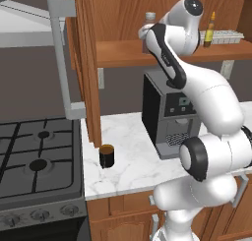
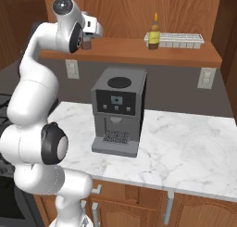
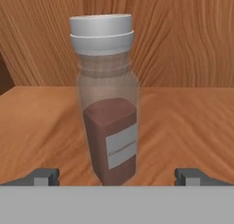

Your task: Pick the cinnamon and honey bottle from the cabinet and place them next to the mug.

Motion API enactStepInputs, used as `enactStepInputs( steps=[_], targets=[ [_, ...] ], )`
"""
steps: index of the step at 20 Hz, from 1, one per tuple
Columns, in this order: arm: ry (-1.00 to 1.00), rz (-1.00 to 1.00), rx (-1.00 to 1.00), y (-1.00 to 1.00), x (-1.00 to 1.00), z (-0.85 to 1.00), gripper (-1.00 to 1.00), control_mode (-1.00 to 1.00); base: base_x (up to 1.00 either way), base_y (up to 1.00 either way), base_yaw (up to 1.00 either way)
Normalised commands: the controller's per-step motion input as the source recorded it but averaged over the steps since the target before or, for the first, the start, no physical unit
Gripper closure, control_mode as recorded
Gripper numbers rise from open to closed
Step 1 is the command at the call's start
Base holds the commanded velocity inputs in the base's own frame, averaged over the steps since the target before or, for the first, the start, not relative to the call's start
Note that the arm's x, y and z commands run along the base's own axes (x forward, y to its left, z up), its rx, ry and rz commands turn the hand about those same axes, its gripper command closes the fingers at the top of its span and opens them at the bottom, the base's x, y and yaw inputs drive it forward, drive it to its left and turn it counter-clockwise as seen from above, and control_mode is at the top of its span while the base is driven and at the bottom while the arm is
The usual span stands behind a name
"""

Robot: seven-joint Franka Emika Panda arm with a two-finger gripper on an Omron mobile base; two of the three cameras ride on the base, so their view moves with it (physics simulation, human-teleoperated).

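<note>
The cinnamon [image 3: 109, 127], a clear jar of reddish-brown powder with a grey cap, stands upright on the cabinet shelf [image 3: 192, 122], dead centre in the hand view. My gripper [image 3: 117, 177] is open, one fingertip on each side of the jar's base and apart from it. From the left base view the jar's cap [image 1: 150, 16] peeks out behind my arm. The honey bottle [image 1: 209, 33] [image 2: 154, 32] stands further right on the same shelf. The dark mug [image 1: 107, 155] sits on the marble counter [image 1: 128, 171] beside the cabinet's side panel.
A grey coffee machine [image 1: 167, 117] [image 2: 118, 111] stands on the counter under the shelf. A white ice tray [image 2: 178, 40] lies right of the honey bottle. A gas stove [image 1: 39, 156] adjoins the counter on the left, with a hood [image 1: 29, 18] above.
</note>
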Motion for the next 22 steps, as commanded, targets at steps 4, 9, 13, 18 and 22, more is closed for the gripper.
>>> enactStepInputs(
  steps=[4,9,13,18,22],
  targets=[
    [0.00,0.00,0.00,0.01,0.05,0.00,-1.00,-1.00,0.00,0.00,0.00],
    [0.00,0.00,0.00,0.03,0.06,0.00,-1.00,-1.00,0.00,0.00,0.00],
    [0.00,0.00,0.00,0.04,0.06,0.00,-1.00,-1.00,0.00,0.00,0.00],
    [0.00,0.00,0.00,0.04,0.05,0.00,-1.00,-1.00,0.00,0.00,0.00],
    [0.00,0.00,0.00,0.00,0.04,0.00,-1.00,-1.00,0.00,0.00,0.00]
  ],
)
